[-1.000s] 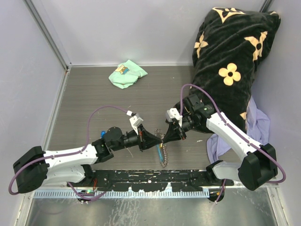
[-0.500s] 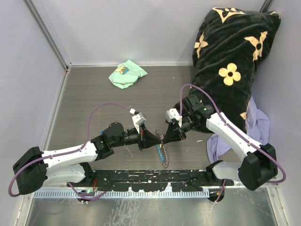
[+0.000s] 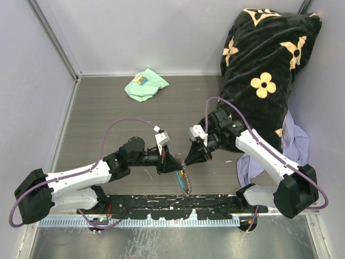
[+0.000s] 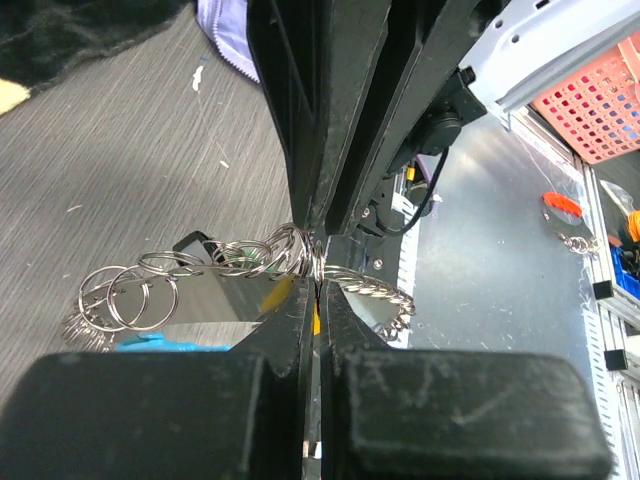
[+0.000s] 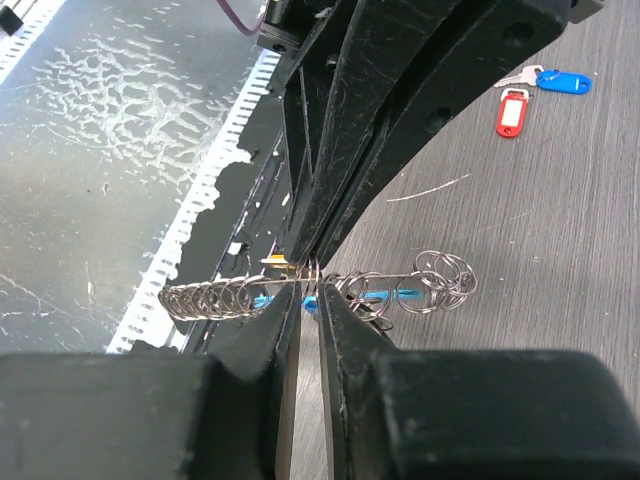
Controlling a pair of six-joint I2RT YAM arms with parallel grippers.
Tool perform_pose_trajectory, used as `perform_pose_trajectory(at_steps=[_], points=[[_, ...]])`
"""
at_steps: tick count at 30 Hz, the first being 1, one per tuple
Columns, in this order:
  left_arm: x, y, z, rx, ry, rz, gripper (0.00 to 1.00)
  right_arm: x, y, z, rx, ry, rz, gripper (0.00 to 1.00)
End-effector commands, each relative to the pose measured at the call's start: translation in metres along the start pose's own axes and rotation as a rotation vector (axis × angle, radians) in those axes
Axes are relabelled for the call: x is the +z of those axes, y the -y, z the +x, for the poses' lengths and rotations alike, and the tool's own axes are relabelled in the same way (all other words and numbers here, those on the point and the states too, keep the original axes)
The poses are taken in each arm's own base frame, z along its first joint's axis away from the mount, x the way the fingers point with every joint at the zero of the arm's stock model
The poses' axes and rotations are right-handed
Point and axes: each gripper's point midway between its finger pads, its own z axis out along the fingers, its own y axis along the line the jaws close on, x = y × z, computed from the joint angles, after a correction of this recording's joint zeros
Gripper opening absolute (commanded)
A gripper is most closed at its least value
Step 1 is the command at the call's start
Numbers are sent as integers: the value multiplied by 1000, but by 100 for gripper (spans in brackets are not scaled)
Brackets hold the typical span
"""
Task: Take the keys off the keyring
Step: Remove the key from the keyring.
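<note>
Grey table (image 3: 108, 113), left pincer (image 3: 180, 169) apparently clamping keyring (image 4: 262, 255)

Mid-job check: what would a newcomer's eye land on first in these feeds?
The left tool and right tool meet tip to tip near the front middle of the table, the keyring with its silvery rings and chain between them. A big black flowered blanket is heaped at far right. In the right wrist view, a red-tagged key and a blue-tagged key lie loose on the table.
</note>
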Motion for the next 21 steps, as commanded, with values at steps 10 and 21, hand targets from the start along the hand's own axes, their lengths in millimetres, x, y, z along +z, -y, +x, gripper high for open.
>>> perform_pose_trajectory(at_steps=[10,21], points=[[-1,21,-40,83,72,71,0,-4,-12,-21,-121,-2,-22,21],[-2,22,-44,120,68,67,0,-3,-19,-10,-100,-43,-44,25]])
